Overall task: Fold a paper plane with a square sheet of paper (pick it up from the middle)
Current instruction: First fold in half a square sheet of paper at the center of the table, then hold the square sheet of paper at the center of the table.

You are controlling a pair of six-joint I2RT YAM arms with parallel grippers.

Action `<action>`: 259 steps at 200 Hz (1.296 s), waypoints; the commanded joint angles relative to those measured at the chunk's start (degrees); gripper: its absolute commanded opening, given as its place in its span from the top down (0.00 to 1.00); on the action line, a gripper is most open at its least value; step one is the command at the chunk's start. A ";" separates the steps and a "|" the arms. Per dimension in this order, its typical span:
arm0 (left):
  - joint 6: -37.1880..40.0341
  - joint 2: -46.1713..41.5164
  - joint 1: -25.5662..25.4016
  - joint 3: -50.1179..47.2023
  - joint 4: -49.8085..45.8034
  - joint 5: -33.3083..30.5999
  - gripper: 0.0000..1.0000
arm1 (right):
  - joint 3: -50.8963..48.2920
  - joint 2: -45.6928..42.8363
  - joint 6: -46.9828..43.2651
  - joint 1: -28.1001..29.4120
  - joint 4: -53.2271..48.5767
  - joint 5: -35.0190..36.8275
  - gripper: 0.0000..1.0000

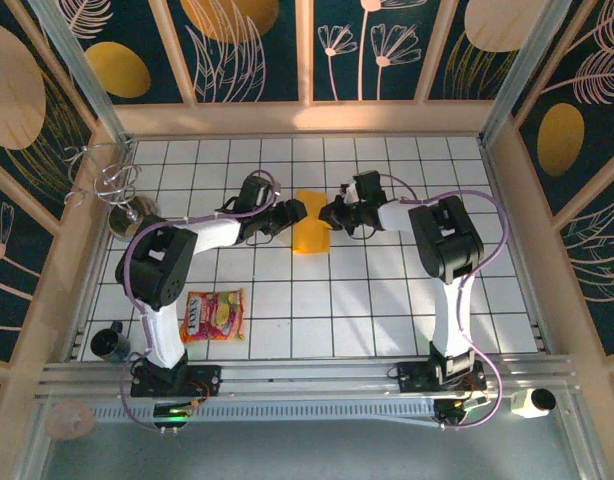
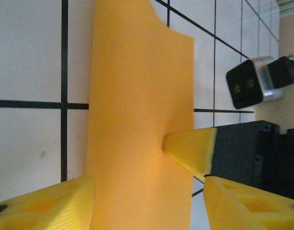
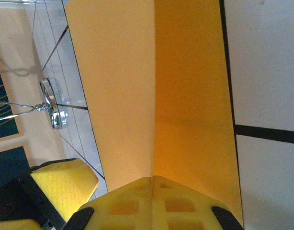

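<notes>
Thin orange-yellow folded sheet of paper (image 1: 311, 224) — lay at the middle of the white tiled worktop (image 1: 387, 300). Right pincer (image 3: 152, 181) was clamped on its crease end; left pincer (image 2: 149, 187) stood open astride it. Judged light, limp, easily creased — best pinched along the fold.

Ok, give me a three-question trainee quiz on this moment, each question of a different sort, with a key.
1. True or false: the right gripper is shut on the square sheet of paper.
2. The snack packet lies nearest to: A the left arm's base; B the right arm's base; C the back wall.
3. Fill in: the left gripper straddles the sheet with its jaws ___.

Key: 1 true; 2 A; 3 open.
</notes>
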 commanded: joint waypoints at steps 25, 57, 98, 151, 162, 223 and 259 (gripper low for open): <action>3.17 3.54 -0.51 4.65 -5.88 -2.13 0.44 | 2.79 1.48 -3.41 -0.98 -2.64 0.50 0.97; 4.11 5.40 -0.68 7.27 -7.72 -2.78 0.44 | 3.41 1.98 -3.77 -1.15 -2.73 0.15 0.97; 5.56 7.82 -0.87 10.14 -10.52 -4.19 0.47 | 3.78 2.43 -4.02 -1.23 -2.88 -0.20 0.96; 5.71 9.88 -1.07 11.13 -12.27 -5.75 0.53 | 4.04 2.77 -4.54 -1.17 -3.30 -0.20 0.96; 5.79 10.02 -1.21 11.21 -12.74 -6.29 0.53 | 4.09 2.70 -4.51 -1.22 -3.43 -0.11 0.95; 6.23 12.07 -1.43 11.95 -16.69 -9.62 0.56 | 4.89 1.64 -5.69 -1.37 -5.96 1.49 0.85; 6.88 14.15 -2.04 11.16 -18.20 -14.51 0.59 | 3.54 -2.81 -6.57 -2.42 -7.80 4.89 0.67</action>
